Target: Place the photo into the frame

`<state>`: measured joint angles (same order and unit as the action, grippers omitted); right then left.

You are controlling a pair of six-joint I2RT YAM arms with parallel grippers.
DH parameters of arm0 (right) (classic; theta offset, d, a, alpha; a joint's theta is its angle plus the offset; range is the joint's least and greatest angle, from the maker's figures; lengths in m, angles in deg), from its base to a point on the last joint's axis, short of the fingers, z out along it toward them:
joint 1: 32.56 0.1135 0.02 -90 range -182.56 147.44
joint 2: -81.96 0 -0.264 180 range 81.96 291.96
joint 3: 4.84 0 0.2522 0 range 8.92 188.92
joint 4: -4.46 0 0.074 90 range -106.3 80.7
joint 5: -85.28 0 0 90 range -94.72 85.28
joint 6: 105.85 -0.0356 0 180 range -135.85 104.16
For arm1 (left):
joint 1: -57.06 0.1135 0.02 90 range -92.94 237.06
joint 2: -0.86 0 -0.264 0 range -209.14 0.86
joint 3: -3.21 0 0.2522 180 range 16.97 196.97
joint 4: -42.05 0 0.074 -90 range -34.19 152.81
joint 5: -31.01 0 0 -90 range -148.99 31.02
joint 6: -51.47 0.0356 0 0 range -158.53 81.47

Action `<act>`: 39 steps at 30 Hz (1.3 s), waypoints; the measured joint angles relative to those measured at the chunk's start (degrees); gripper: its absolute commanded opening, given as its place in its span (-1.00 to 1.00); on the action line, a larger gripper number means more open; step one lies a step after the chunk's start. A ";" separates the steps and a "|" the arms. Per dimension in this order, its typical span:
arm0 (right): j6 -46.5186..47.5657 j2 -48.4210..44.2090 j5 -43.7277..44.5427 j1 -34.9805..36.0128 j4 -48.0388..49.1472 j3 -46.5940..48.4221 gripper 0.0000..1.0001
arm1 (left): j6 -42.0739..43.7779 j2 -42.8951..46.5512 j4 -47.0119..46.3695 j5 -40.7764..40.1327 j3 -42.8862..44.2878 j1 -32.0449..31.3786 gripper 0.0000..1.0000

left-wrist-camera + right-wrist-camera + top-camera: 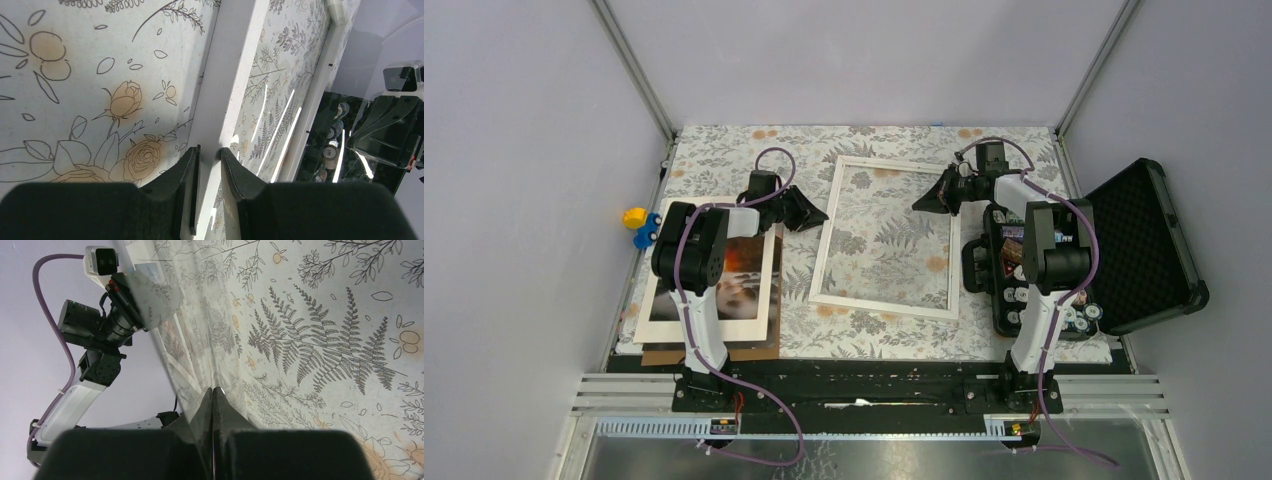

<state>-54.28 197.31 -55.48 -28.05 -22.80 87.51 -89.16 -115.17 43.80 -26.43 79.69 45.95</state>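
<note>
The white frame (825,245) lies flat in the middle of the flowered tablecloth. My left gripper (816,215) straddles its left rail near the middle of its length. In the left wrist view the jaws (209,149) are closed on that white rail (235,75). My right gripper (924,203) is at the frame's right side, and in its wrist view it (213,388) is shut on the edge of a thin clear pane (165,300) that stands tilted up. The photo (746,272) lies at the left under a white mat (656,318), partly hidden by my left arm.
A brown backing board (759,352) pokes out under the mat. An open black case (1139,245) and a black tray of small round-lidded containers sit at the right edge. A yellow and blue toy (637,225) rests beyond the cloth's left edge.
</note>
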 measured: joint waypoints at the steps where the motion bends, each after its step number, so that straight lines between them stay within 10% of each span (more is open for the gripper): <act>1: 0.00 -0.02 -0.09 0.00 -0.02 0.00 -1.00 | 0.00 0.00 0.00 0.00 0.00 0.00 -0.51; 39: 1.95 -1.31 2.49 0.00 -0.90 -1.42 -1.00 | -0.39 -0.09 -0.20 0.26 0.00 0.11 -0.53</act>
<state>-52.34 196.00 -52.99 -28.05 -23.70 86.09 -89.56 -115.26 43.60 -26.17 79.69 46.06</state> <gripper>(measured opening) 0.016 0.240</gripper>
